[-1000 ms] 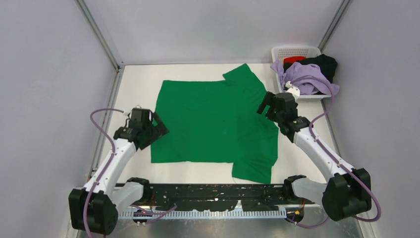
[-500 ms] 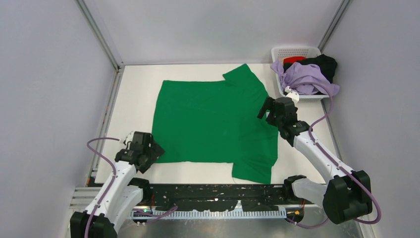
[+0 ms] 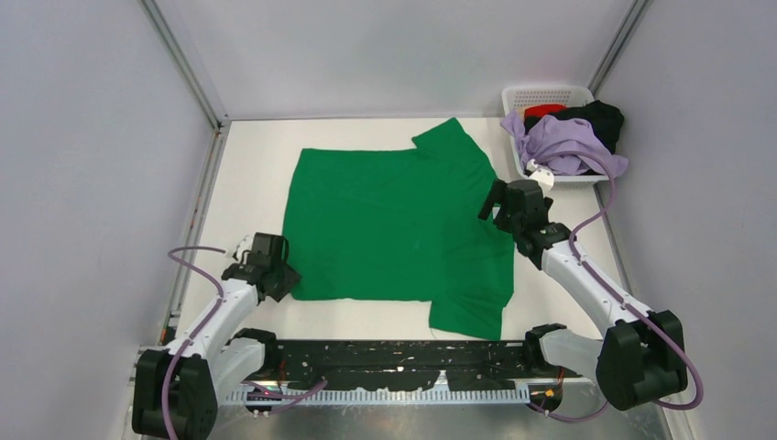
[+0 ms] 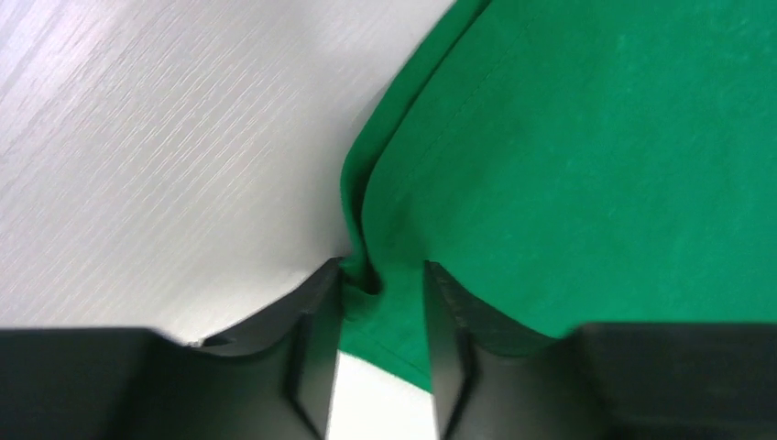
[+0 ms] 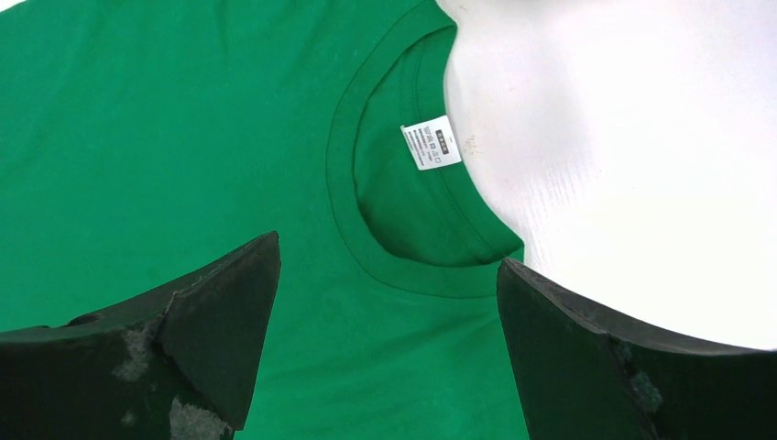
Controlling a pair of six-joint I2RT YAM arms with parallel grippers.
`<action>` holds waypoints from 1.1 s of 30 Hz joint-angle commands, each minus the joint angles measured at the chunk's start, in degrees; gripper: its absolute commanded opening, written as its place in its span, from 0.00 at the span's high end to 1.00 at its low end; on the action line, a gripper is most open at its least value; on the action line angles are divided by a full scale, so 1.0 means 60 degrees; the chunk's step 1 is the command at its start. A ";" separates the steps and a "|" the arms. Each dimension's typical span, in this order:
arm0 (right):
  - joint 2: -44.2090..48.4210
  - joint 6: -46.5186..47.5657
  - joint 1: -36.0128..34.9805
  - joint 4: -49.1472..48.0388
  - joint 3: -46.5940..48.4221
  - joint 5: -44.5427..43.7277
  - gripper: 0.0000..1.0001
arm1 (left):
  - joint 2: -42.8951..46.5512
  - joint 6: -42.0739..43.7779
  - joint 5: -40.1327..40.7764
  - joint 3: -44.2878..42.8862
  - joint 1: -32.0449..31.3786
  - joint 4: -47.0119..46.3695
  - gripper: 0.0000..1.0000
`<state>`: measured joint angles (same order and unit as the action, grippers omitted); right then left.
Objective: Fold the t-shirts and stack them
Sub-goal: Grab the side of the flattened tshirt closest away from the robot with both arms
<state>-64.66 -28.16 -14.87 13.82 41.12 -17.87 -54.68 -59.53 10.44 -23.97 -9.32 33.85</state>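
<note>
While the left gripper (image 4: 380, 284) pinches the green t-shirt's (image 3: 394, 225) hem at seven o'clock, the right gripper (image 5: 385, 275) hangs spread above its collar (image 5: 403, 211) at three o'clock.

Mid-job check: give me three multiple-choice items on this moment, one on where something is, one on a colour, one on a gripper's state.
1. Where is the white basket?
A. far right corner of the table
B. near left corner
C. under the spread shirt

2. What colour is the spread t-shirt?
A. red
B. green
C. black

3. How is the right gripper?
A. shut on cloth
B. open above the collar
C. out of view

Answers: 1 A, the top view shows it at the far right with shirts piled in it. 2 B, every view shows green cloth. 3 B, its fingers stand wide apart over the neckline and holding nothing.
</note>
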 commanded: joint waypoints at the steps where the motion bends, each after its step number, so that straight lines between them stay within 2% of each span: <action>1: -0.0159 0.0151 0.0017 -0.0063 0.0385 -0.0512 0.04 | -0.0566 -0.0029 -0.0021 -0.0064 -0.0014 -0.0197 0.70; 2: -0.0204 0.0152 0.0017 -0.0041 0.0405 -0.0539 0.04 | -0.0619 -0.0016 -0.0038 -0.0100 -0.0014 -0.0187 0.77; 3: -0.0228 0.0153 0.0018 0.0042 0.0439 -0.0597 0.05 | -0.0657 0.0013 -0.0053 -0.0121 -0.0016 -0.0195 0.91; 4: -0.0269 0.0193 0.0025 0.0077 0.0455 -0.0611 0.05 | -0.0672 0.0018 -0.0047 -0.0166 -0.0019 -0.0150 0.99; 10: -0.0171 0.0102 0.0033 0.1171 0.0680 -0.0494 0.05 | -0.0544 0.0204 -0.0037 -0.0323 -0.0017 0.0140 1.00; 15: 0.0275 0.0068 -0.0279 0.2840 0.0745 0.0534 0.04 | -0.0210 0.0373 -0.0223 -0.0243 -0.0021 0.0149 1.00; 17: 0.0602 -0.0050 -0.0843 0.3759 0.0686 0.0607 0.04 | -0.0003 0.0447 -0.0192 -0.0168 -0.0018 0.0187 1.00; 20: 0.1072 -0.0699 -0.2408 0.5394 0.0584 0.0358 0.03 | 0.0337 0.0598 -0.0133 0.0063 -0.0026 0.0175 1.00; 23: 0.1622 -0.1304 -0.3616 0.6336 0.0337 0.0747 0.00 | 0.0691 0.0556 -0.0144 0.0346 -0.0016 0.0107 1.00; 28: 0.1982 -0.1587 -0.5210 0.7246 -0.0165 0.2005 0.14 | 0.1139 0.0718 -0.0289 0.0353 -0.0015 0.0138 1.00; 33: 0.1295 -0.1845 -0.6050 0.6728 -0.0739 0.2828 0.24 | 0.1239 0.0769 -0.0428 0.0416 -0.0021 0.0124 1.00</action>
<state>-54.02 -36.40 -48.31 53.28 38.72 -5.96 -47.94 -56.25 8.86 -21.69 -9.32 34.59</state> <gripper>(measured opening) 0.794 0.032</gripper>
